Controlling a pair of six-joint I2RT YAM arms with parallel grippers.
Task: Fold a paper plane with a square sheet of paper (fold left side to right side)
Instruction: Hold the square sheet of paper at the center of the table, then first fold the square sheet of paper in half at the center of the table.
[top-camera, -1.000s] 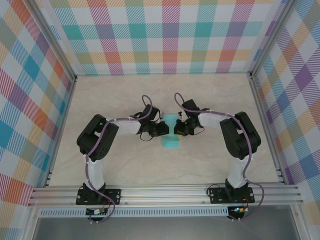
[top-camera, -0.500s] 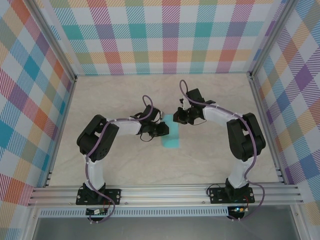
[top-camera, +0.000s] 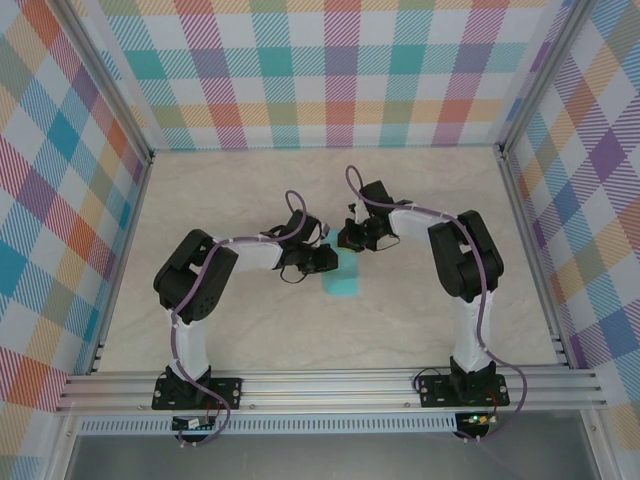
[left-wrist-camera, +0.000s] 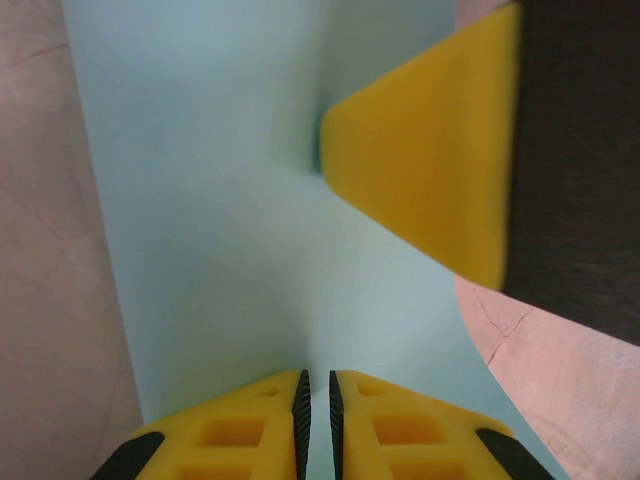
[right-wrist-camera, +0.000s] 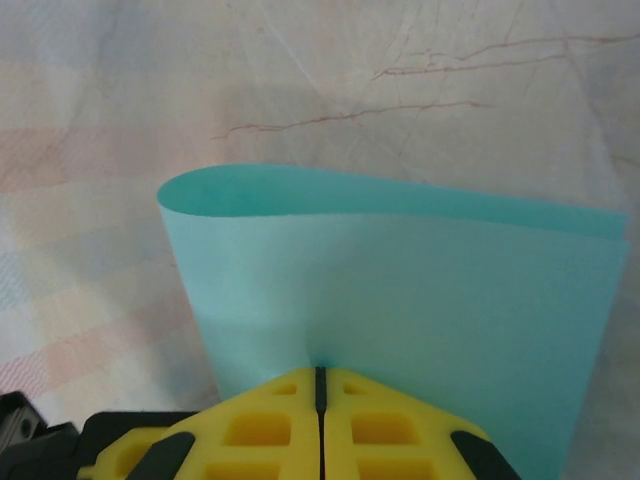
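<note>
Pastel checked walls (top-camera: 300, 70) ring a pale marbled table (top-camera: 250, 190), and mid-table lies the square sheet of paper (top-camera: 345, 285), doubled over but puffy along the fold. The left gripper (top-camera: 328, 260), fingers all but together, pins it down. The right gripper (top-camera: 347, 238), fingers fully together, presses the far end. Best play, likely: hold one tip firm and slide the other along the fold, edges aligned.
</note>
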